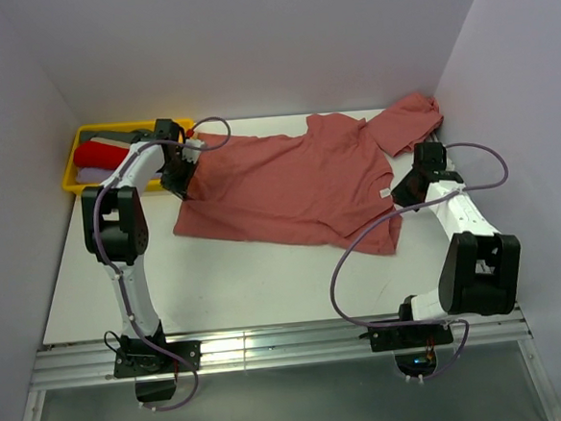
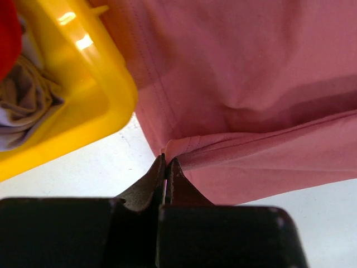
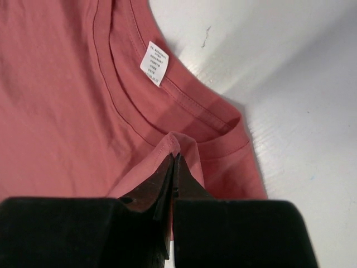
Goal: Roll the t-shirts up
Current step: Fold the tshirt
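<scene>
A dusty salmon-red t-shirt (image 1: 288, 186) lies spread across the middle of the white table, its white label (image 3: 154, 62) inside the collar at the right. My left gripper (image 1: 179, 182) is shut on the shirt's hem corner (image 2: 174, 146) at the left, next to the tray. My right gripper (image 1: 401, 190) is shut on a pinched fold of the shirt's edge (image 3: 179, 140) beside the collar. Part of the shirt (image 1: 411, 119) lies bunched at the back right. Red, grey and lavender shirts (image 1: 102, 157) lie in the tray.
The yellow plastic tray (image 1: 74, 182) stands at the back left corner; its rim (image 2: 106, 106) is close to my left gripper. Walls close the table on the left, back and right. A purple cable (image 1: 355, 249) loops over the shirt's front right.
</scene>
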Robot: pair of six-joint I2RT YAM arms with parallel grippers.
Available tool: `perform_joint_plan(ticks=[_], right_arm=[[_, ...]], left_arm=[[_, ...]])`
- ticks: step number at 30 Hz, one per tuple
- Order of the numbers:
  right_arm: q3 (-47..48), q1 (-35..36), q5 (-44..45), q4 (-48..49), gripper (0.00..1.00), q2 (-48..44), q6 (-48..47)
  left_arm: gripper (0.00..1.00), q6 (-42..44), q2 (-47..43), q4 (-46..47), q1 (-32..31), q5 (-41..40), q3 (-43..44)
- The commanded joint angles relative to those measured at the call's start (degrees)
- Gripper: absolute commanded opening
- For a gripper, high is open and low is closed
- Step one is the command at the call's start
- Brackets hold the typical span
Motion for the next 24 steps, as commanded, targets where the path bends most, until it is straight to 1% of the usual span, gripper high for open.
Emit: perform_joint_plan(ticks=[1, 6, 9, 10, 11, 15, 16, 18, 19, 22, 24], right_arm=[[3.83, -1.11, 0.11, 3.90, 0.00, 1.28, -1.02], [4.36, -1.38, -0.69, 6.09, 0.00, 4.00, -0.93], [4.71, -1.46, -0.77, 6.80, 0.00, 5.50, -1.02], [4.71, -1.46, -2.08, 6.97, 0.00, 5.77, -1.02], [4.71, -1.38, -2.35, 7.50, 0.00, 6.12, -1.11], [5.06, -1.46, -3.59, 8.21, 0.00, 7.44, -1.72], [5.50, -1.38, -3.59, 8.21, 0.00, 7.70, -1.81], [6.03, -1.38, -3.59, 7.94, 0.00, 8.23, -1.99], [6.55, -1.38, -3.59, 7.86, 0.00, 8.49, -2.16], [7.52, -1.38, -3.50, 7.24, 0.00, 9.55, -2.34], [7.96, -1.38, -3.59, 7.15, 0.00, 10.34, -2.34]], left_arm=[[0.02, -1.08, 0.36, -0.26, 0.83, -2.15, 3.15], [0.04, -1.70, 0.89, 0.35, 1.27, -3.12, 2.80], [0.11, -1.70, 0.97, 0.53, 1.62, -3.12, 2.71], [0.13, -1.79, 1.06, 0.70, 1.62, -3.04, 2.80], [0.20, -1.79, 1.06, 0.79, 1.71, -2.86, 2.80], [0.30, -1.96, 1.06, 0.88, 1.71, -2.25, 3.41], [0.36, -1.88, 0.98, 0.88, 1.71, -2.16, 3.59], [0.41, -1.61, 0.28, 1.05, 1.71, -1.63, 3.76], [0.46, -1.61, 0.01, 1.40, 1.71, -1.46, 3.68], [0.55, -1.35, -1.66, 2.19, 1.80, -0.75, 3.15], [0.59, -1.26, -2.54, 2.37, 1.88, -0.31, 2.97]])
